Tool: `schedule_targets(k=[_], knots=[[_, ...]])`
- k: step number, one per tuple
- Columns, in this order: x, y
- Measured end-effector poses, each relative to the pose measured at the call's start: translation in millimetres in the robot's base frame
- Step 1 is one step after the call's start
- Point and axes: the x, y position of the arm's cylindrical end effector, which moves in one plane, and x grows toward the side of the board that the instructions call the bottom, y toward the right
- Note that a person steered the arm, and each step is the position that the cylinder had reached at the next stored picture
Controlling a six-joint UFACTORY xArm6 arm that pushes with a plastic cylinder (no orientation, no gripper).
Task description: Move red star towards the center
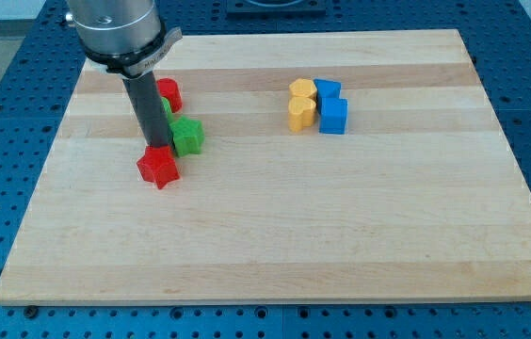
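The red star (pixel 158 168) lies on the wooden board (pixel 275 235) at the view's left, below the middle row. My tip (pixel 155 146) stands right at the star's top edge, touching it or nearly so. A green block (pixel 188 137), star-like in shape, sits just right of the rod, up and right of the red star. Another red block (pixel 168 93) lies behind the rod at the upper left, partly hidden by it. A bit of green (pixel 166 108) shows between them.
Two yellow blocks (pixel 301 102) and two blue blocks (pixel 330 106) form a tight cluster right of the board's centre, near the view's top. The board's edges border a blue perforated table (pixel 11 113).
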Motion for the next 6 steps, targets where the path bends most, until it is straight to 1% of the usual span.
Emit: schedule_targets(k=[1, 2, 3, 4, 5, 6], knots=[[0.0, -37.2], [3.1, -59.5], [22.4, -52.2], [35.2, -28.1], [31.3, 29.3], [28.7, 74.5]])
